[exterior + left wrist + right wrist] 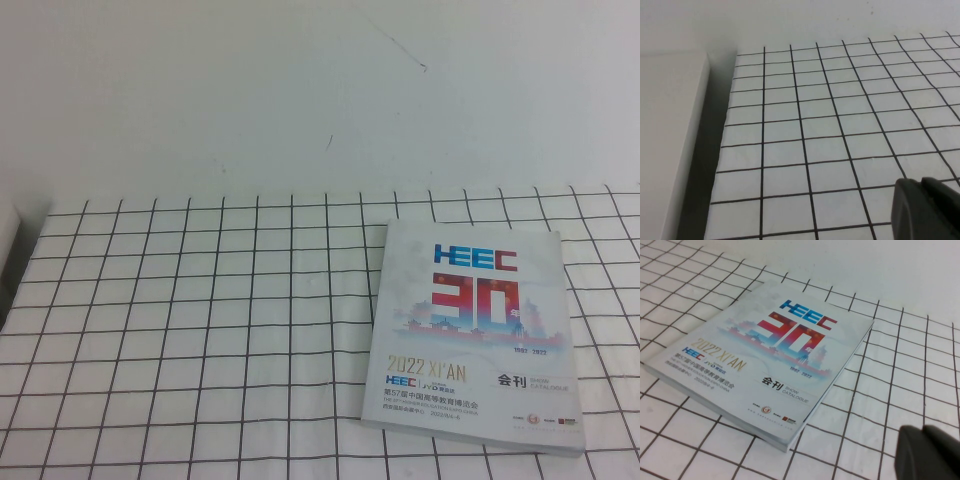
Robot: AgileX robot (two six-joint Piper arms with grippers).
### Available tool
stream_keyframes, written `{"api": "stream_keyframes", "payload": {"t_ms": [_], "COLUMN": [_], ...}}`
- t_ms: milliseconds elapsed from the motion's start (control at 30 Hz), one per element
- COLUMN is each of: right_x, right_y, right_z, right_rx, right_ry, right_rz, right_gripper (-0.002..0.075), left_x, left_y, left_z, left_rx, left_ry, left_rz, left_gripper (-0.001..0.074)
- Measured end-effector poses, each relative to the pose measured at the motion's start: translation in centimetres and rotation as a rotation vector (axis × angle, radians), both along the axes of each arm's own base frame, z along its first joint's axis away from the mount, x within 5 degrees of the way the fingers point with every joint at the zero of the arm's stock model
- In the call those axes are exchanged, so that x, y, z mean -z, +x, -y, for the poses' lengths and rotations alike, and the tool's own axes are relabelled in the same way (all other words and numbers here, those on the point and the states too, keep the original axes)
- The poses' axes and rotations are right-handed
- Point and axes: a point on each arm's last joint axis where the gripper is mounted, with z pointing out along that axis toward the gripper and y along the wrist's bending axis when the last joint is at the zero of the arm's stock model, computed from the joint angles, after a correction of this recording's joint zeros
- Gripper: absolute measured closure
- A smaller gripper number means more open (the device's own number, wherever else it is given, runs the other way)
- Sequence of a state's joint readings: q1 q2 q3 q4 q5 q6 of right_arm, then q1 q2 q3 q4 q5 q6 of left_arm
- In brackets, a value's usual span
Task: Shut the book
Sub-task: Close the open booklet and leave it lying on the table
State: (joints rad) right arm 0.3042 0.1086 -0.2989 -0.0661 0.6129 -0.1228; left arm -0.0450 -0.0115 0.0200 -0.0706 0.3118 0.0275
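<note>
The book (475,335) lies flat and closed on the right side of the checked cloth (200,330), front cover up, with "HEEC 30" and "2022 XI'AN" printed on it. The right wrist view shows the same book (765,355), closed, spine side away from my right gripper (923,430). That gripper hovers over the cloth off the book's near corner, shut and empty. My left gripper (921,182) is also shut and empty, above bare cloth (830,130) on the left side. Neither gripper appears in the high view.
A white slab (670,140) borders the cloth's left edge, with a shadowed gap beside it. Behind the cloth a plain white surface (320,90) stretches away. The book's near corner comes close to the front edge of the table.
</note>
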Motion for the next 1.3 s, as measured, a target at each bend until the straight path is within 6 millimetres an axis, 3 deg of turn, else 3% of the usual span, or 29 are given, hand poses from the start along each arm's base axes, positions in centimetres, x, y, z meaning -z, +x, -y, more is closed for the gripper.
{"api": "stream_keyframes", "payload": {"t_ms": [333,1300], "right_x": [0.00,0.00], "right_y": [0.00,0.00], "right_z": [0.00,0.00], "right_rx": [0.000,0.000], "right_ry": [0.000,0.000], "right_rz": [0.000,0.000], "right_gripper": [0.0729,0.0729], "left_x": [0.00,0.00], "left_y": [0.00,-0.08], "left_z": [-0.01,0.46], "left_rx": [0.020,0.093], "left_ry": [0.076,0.043], "left_rz": [0.005,0.002], "left_gripper": [0.0738,0.0738]}}
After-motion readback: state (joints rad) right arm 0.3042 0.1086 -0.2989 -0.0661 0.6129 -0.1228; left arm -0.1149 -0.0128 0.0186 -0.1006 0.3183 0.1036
